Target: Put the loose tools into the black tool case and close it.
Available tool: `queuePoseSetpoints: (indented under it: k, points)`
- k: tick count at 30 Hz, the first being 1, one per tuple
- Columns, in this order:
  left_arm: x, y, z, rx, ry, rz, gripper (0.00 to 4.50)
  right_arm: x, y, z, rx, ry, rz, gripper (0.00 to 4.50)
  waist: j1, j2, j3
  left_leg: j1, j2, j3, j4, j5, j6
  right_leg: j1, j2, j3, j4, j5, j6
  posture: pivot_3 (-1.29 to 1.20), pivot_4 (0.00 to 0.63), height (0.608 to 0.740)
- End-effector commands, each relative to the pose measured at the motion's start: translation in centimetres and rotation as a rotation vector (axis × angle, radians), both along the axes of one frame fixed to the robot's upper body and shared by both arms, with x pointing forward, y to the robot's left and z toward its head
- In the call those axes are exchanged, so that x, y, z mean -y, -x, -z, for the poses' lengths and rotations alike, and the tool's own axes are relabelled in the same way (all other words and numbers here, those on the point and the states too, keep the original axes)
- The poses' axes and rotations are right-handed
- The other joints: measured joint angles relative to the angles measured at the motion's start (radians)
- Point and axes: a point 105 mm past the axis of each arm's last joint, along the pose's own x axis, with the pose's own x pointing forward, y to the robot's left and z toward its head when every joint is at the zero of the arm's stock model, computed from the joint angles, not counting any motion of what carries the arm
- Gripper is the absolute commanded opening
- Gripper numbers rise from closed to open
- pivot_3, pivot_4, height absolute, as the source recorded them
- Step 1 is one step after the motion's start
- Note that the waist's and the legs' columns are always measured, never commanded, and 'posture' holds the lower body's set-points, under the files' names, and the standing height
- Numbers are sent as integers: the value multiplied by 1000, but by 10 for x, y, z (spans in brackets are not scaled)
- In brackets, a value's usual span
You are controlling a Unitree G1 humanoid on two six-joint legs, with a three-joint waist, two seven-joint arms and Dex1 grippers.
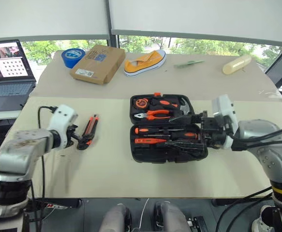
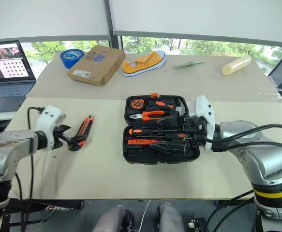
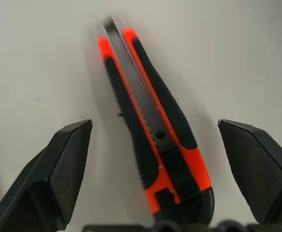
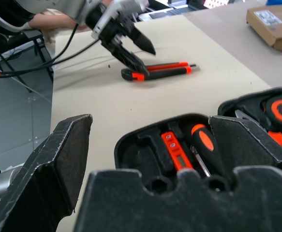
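left gripper (image 1: 81, 140): fingers spread wide, 1 each side of utility knife (image 1: 90, 129), not gripping | knife: flat on tabletop (image 1: 107, 169), at 9 o'clock from tool case (image 1: 167, 128) | case: open at tabletop centre, screwdrivers (image 1: 165, 130) seated inside | right gripper (image 1: 199, 130): fingers spread, empty, at case's 3 o'clock edge

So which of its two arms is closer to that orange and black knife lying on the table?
The left. Its tool sits open right at the utility knife, one finger on either side of it. The right tool is away across the table, open over the black tool case.
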Motion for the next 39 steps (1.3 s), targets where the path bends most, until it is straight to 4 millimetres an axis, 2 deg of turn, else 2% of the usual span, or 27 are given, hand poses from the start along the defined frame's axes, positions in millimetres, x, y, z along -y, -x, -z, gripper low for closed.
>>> queuePoseSetpoints:
  k: [1,2,5,9,10,11,13,15,17,20,25,28,32,35,39]
  points:
    - [1,-5,4,-24,-34,-23,4470,-2,4,-9,67,-9,6,4500,2,0,0,0,0,0,0,0,0,0,0,1,0,0,0,0,150,731]
    - [0,-6,5,-29,-42,-31,4470,-1,4,-9,68,-10,10,4500,2,0,0,1,0,0,0,0,0,1,0,1,0,0,0,0,150,731]
    - [-3,-8,7,-32,-73,-42,3822,0,4,-9,72,-14,27,4500,3,0,0,2,1,0,0,0,0,1,-3,3,1,0,0,0,150,731]
    - [-3,-11,1,-2,-72,-18,2370,5,4,-8,75,-7,54,4500,3,0,0,3,1,0,0,0,0,1,-4,4,1,0,0,0,150,731]
    - [-2,-14,-4,18,-58,-2,1930,7,4,-8,74,-5,64,4500,3,0,0,3,1,0,0,0,-1,1,-4,4,1,0,0,0,150,731]
    - [6,-19,-18,73,-16,49,1715,11,5,-8,70,-1,84,4500,4,0,0,3,1,0,0,0,-1,1,-4,4,1,0,0,0,150,731]
    - [27,-26,-48,197,63,189,1710,19,7,-7,60,4,116,4500,8,0,0,1,2,0,0,1,-1,0,-4,3,1,0,0,0,150,731]
    - [62,-16,-79,296,143,454,1710,28,10,-3,37,14,151,4500,15,0,0,0,1,-1,1,1,-1,-1,-5,2,1,0,0,0,150,731]
    - [87,-2,-94,317,148,683,1710,37,15,1,8,20,179,4500,21,-1,1,-3,1,-2,2,1,-1,-2,-6,-1,0,0,0,0,150,731]
    - [115,1,-101,306,117,883,1710,49,23,5,-50,15,220,4500,22,0,0,-2,0,-1,2,0,0,0,-7,-1,-1,0,0,0,150,731]
    - [157,15,-76,103,30,1192,1710,62,29,14,-52,58,303,4500,22,0,0,1,-2,2,2,0,0,2,3,-3,0,-1,1,0,150,731]
    - [178,19,-60,50,-39,1291,1710,63,31,17,-55,63,322,4500,18,0,0,0,-2,2,2,0,0,1,4,2,0,-1,1,0,150,731]
    - [201,19,-43,7,-74,1303,1710,63,32,19,-45,61,354,4500,19,0,0,-1,-2,1,2,0,1,0,4,4,0,-1,1,0,150,731]
    - [205,22,-33,-44,-107,1307,1710,64,32,20,-38,60,372,4500,17,0,0,-1,-1,1,2,0,2,0,3,5,0,-1,1,0,150,731]
    - [210,14,-20,-80,-152,1249,1710,65,34,23,-27,62,397,4500,18,0,0,-1,-1,0,2,0,2,0,3,5,0,-1,2,0,150,731]
